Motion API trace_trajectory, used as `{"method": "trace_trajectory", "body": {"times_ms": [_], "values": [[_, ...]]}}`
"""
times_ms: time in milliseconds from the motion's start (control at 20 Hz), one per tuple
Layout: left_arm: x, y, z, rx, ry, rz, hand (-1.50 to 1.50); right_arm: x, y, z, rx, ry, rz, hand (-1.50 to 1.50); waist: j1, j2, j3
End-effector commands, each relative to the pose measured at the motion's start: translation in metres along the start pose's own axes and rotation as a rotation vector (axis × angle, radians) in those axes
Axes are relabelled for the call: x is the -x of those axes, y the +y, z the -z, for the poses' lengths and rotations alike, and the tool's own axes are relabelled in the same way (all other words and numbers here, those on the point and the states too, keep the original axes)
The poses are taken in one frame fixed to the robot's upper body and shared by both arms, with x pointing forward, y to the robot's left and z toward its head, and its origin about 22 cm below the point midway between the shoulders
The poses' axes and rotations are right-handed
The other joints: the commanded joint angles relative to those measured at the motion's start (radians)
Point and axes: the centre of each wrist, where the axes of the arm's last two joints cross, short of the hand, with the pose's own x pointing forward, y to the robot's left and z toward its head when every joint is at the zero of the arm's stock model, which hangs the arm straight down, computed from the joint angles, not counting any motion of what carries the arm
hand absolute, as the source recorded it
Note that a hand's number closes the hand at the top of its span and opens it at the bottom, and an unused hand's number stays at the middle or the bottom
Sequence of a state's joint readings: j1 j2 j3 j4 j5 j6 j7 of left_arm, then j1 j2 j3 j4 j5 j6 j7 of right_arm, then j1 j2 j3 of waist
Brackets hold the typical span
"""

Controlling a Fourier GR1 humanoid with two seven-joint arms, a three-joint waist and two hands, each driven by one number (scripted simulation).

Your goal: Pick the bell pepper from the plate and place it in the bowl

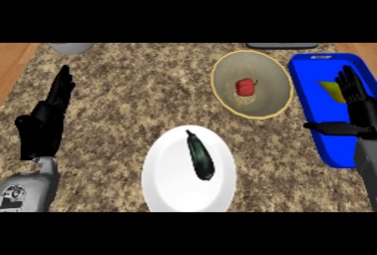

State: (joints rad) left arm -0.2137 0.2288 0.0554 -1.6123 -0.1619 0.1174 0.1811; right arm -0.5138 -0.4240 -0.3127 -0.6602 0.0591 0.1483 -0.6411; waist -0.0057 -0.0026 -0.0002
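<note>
The left hand (43,122) is matte black, with slim, segmented fingers (63,84) and a blocky palm. It joins a glossy grey forearm (26,189) that bears small dark markings near its lower end. The right hand (358,112) is the same black, above a darker grey forearm (366,164).

Small red bell pepper (246,87) lying in the middle of a tan bowl (274,67), just left of the open right hand (355,102)

Left black robot hand (46,119): open, fingers straight, pointing up.
Right black robot hand (355,107): open, fingers up, thumb out sideways.
</note>
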Motion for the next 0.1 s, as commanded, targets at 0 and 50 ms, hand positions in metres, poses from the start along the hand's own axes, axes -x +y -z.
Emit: {"method": "trace_trajectory", "body": {"times_ms": [0,50], "values": [[0.003,0.013,0.001,-0.004,0.008,0.000,0.00,0.001,0.000,-0.024,-0.026,-0.013,0.009,-1.50,0.002,0.001,0.000],[-0.013,0.005,0.000,0.001,-0.002,-0.001,0.00,0.007,-0.016,-0.030,-0.017,-0.017,0.013,-1.50,0.005,0.002,0.000]]}}
